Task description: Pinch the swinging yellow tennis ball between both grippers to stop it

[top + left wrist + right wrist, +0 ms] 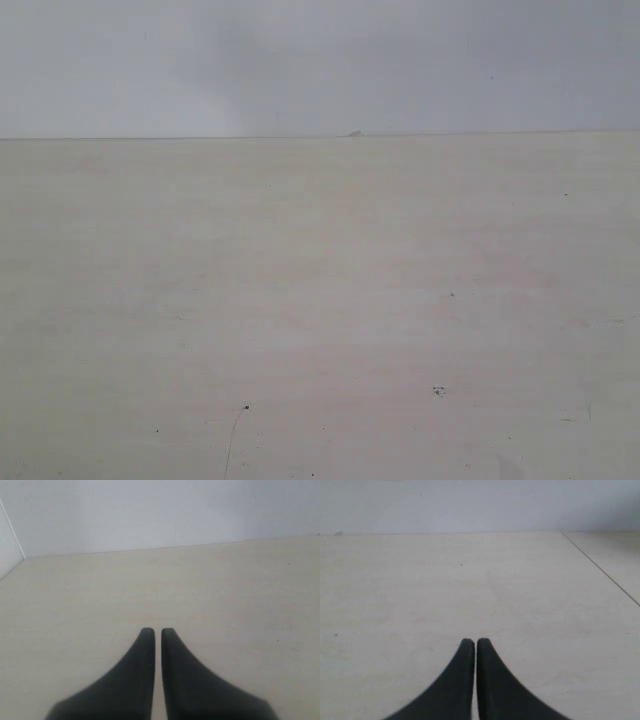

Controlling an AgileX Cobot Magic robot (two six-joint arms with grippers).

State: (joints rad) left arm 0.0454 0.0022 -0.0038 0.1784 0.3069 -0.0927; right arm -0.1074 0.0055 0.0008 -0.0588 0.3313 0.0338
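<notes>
Across the lower three quarters of the exterior view lay a pale table, faintly streaked; above it, filling the top of the frame, stood a grey wall; the two met in a straight level edge. Low in the middle of the left wrist view the left gripper pointed out over the table, its black jaws drawn nearly together with only a thin slit between them, pinching nothing; low in the middle of the right wrist view the right gripper stood the same way, jaws all but touching. At the right of the right wrist view a thin seam ran slantwise through the table. At the lower left of the exterior view was a thin dark scratch; lower right of centre, a dark speck; on the far edge, a tiny blurred bump. Where the ball was, none of the three views told.
</notes>
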